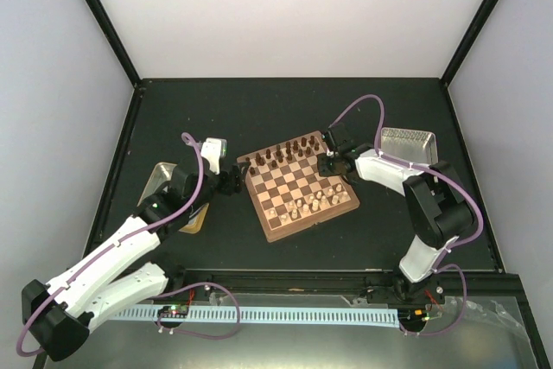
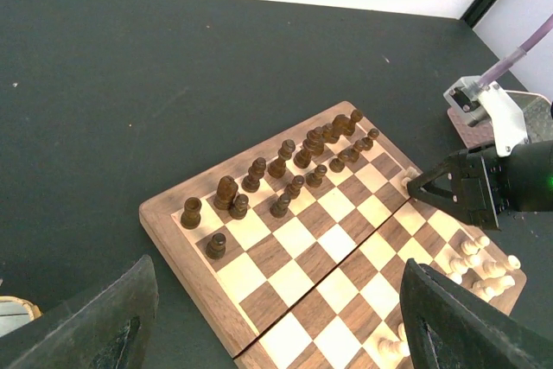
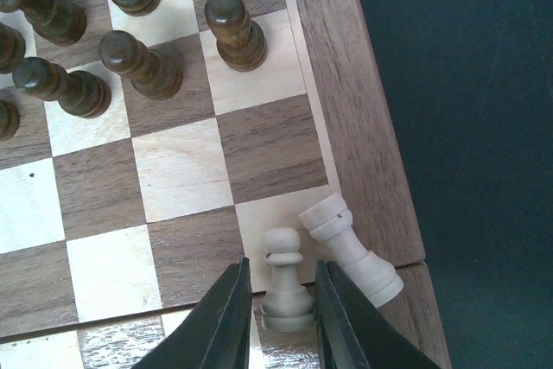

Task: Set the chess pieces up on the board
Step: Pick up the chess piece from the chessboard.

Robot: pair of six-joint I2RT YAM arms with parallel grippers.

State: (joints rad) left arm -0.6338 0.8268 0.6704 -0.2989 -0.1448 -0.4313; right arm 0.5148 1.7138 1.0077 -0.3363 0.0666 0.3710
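The board (image 1: 275,227) lies angled at the table's middle. Dark chessmen (image 1: 285,155) fill its far rows and several cream chess pieces (image 1: 318,202) stand near its right corner. My right gripper (image 1: 327,164) is at the board's right edge. In the right wrist view it (image 3: 281,317) is part open around a cream pawn (image 3: 285,287) that stands upright on a light edge square. A cream rook (image 3: 350,252) leans tilted next to the pawn, on the border (image 3: 346,84). My left gripper (image 2: 276,308) is open and empty, above the board's left corner (image 2: 173,239).
A metal tray (image 1: 408,144) sits right of the board, behind the right arm. A second tray (image 1: 158,181) lies left, partly hidden by the left arm. Dark chessmen (image 3: 138,62) stand close to the pawn's far left. Black rails edge the table.
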